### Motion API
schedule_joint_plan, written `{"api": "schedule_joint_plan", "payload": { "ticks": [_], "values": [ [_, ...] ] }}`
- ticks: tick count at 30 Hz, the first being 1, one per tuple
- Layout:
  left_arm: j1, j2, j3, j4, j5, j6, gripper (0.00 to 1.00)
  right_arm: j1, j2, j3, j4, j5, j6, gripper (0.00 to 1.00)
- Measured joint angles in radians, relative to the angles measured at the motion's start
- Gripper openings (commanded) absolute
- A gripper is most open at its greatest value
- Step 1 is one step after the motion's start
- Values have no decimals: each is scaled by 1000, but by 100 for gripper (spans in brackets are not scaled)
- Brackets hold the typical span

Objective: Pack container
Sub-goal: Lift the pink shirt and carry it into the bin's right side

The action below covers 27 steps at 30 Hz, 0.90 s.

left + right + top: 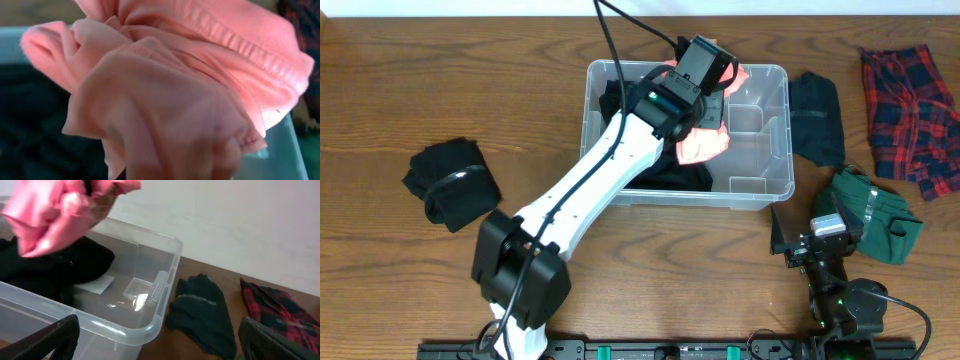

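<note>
A large rectangular clear plastic container (765,150) is sitting in the middle of the wooden table (400,80), its long side facing the robot, as the left gripper (710,100) is hanging over its left half, clamped on a crumpled salmon-pink garment (165,100) that is filling the left wrist camera's view and hiding the fingers themselves. A dark black garment (45,270) is lying inside the container under the pink bundle, while the right half is showing bare floor, a white label (95,285) and the moulded corner ridges. The right gripper (159,327) is waiting near the container's front right corner with its jaws spread wide and nothing between them. More clothing is waiting outside: a black bundle (450,180) well to the left, a black piece (817,115) just beside the right wall, a dark green garment (875,210) and a red-and-navy plaid cloth (910,110) further right. The container is likely handling as light and fairly stiff, though its thin walls are probably flexing under a pinch and the glossy plastic is looking slippery; the rounded rim appears to be offering the surest hold, with one finger inside the wall and one outside, at a short end or near a corner.
</note>
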Motion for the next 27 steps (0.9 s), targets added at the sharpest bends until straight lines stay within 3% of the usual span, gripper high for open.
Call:
{"api": "schedule_joint_plan", "payload": {
  "ticks": [6, 27],
  "values": [
    [0, 14, 0, 105, 0, 5, 6, 0, 0, 0, 0, 0, 0, 99],
    [-73, 152, 0, 105, 0, 36, 7, 0, 0, 0, 0, 0, 0, 99]
  ]
}}
